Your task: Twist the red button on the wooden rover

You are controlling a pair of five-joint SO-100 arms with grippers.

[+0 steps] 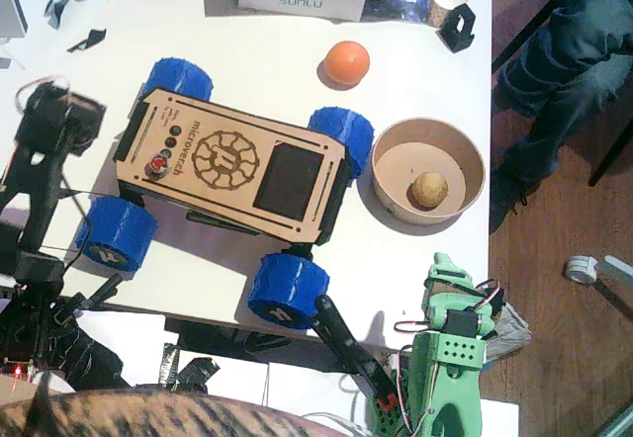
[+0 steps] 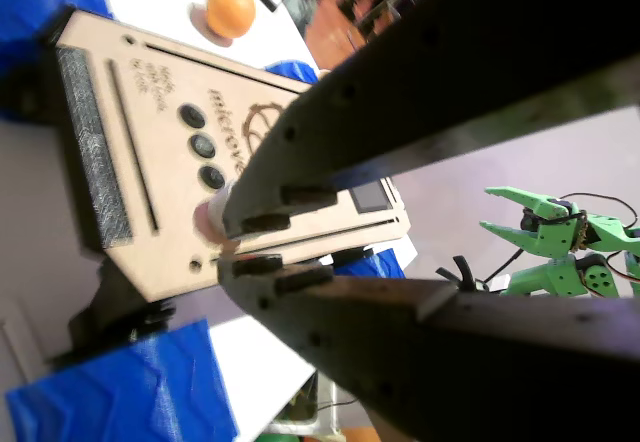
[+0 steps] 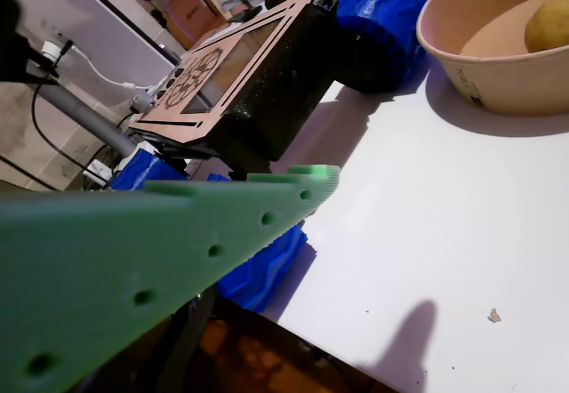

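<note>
Partly hidden: red button (image 2: 207, 219) | left end effector (image 2: 224, 244) clear of it | right end effector (image 3: 324, 73) open, cropped

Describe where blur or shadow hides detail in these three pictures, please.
Fixed view: soft; the red button is small but visible. A wrist view: dark blurred jaws cover much of the wooden rover. Other wrist view: a blurred green jaw fills the foreground, with shadow on the table.

Bright overhead light washes the white counter (image 1: 267, 51) nearly to glare. The orange ball (image 1: 346, 62) and bowl (image 1: 386, 175) cast soft shadows. Both wrist views blur badly close up.
</note>
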